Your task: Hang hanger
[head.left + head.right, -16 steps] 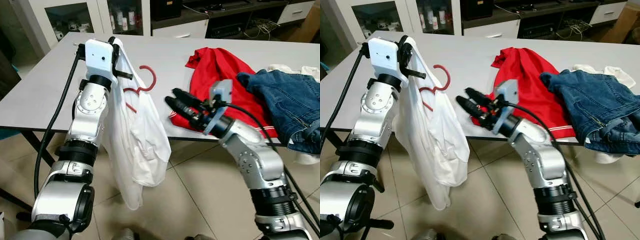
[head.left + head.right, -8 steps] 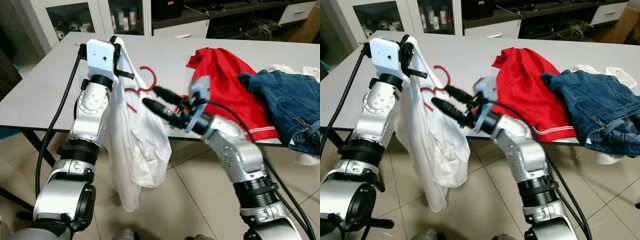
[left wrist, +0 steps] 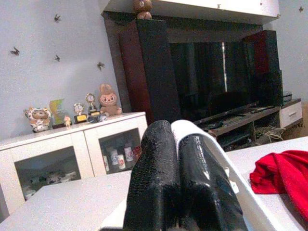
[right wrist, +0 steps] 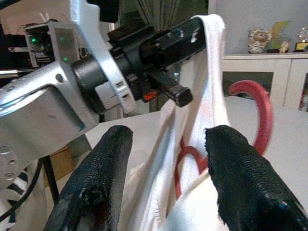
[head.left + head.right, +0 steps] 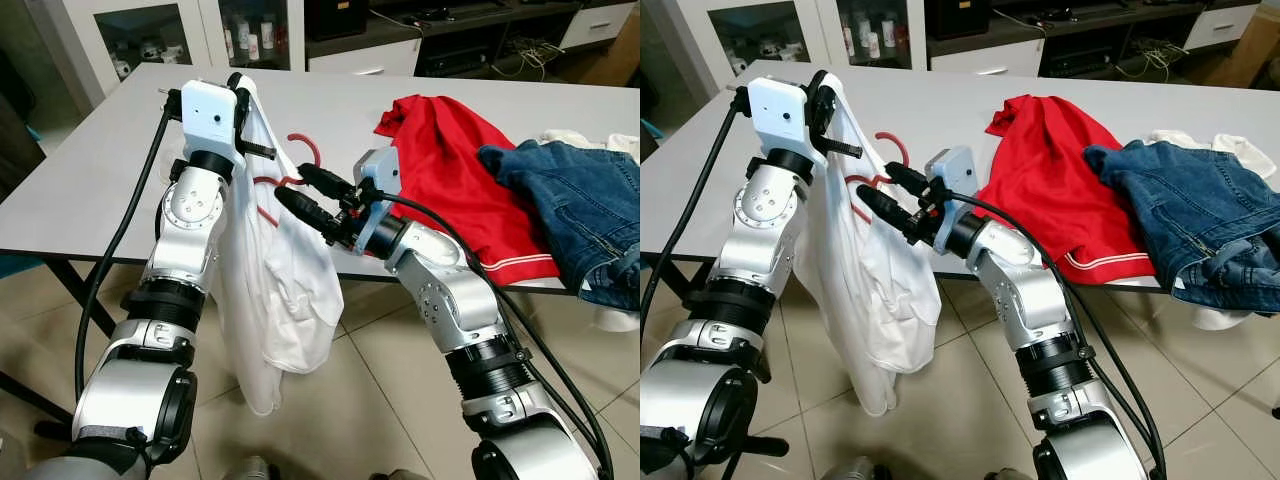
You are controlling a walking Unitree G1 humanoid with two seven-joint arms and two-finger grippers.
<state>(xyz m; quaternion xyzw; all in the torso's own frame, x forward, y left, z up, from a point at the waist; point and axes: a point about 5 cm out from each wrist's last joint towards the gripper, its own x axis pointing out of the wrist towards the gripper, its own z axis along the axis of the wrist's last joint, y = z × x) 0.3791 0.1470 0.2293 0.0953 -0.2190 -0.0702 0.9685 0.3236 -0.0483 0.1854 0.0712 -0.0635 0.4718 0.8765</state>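
Beside the table (image 5: 90, 190), left gripper (image 3: 180, 183) pinches white shirt (image 5: 275, 290).

I see a grey worktop (image 5: 90, 170) on a beige tiled floor (image 5: 380, 360), with white glass-door cabinets (image 5: 150, 35) behind it.

Left gripper (image 5: 243, 88) clamped, right gripper (image 5: 303, 192) spread.
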